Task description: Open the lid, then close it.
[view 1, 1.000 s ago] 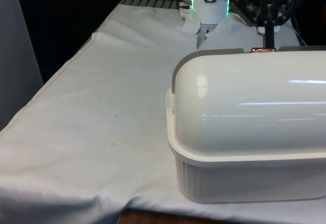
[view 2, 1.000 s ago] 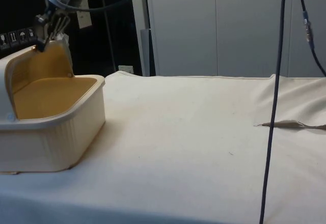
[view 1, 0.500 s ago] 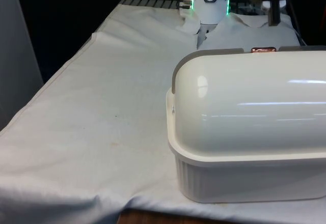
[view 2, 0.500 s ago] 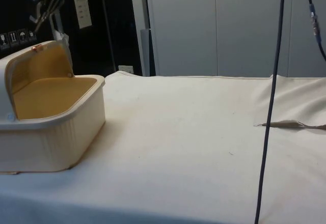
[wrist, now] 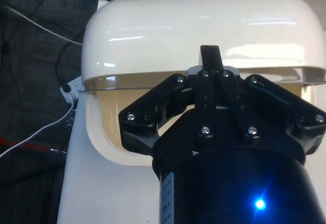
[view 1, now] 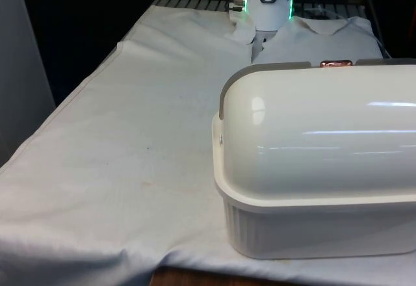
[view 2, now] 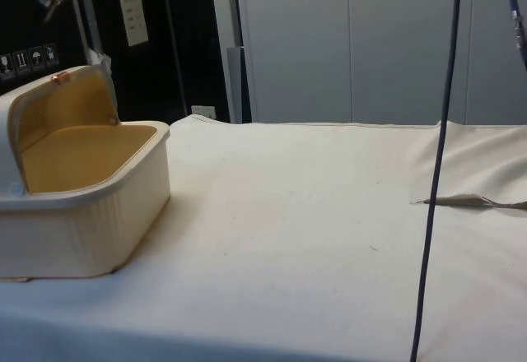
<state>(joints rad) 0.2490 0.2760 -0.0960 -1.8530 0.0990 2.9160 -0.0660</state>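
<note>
Gripper point(wrist: 210, 56) fingers pressed together, holding nothing, above the bread box point(view 1: 312, 227), clear of its rolled-back lid point(view 1: 318, 127) and copper handle point(view 1: 336, 64).

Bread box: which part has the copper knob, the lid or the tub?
The rounded lid: the copper knob sits on its raised edge. The ribbed tub below has none.

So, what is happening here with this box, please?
A robot arm is working on a cream bread box on the white-clothed table. Its lid is rolled open, showing the tan inside. The end effector is lifted above the box, holding nothing; closing the lid is not yet done.
</note>
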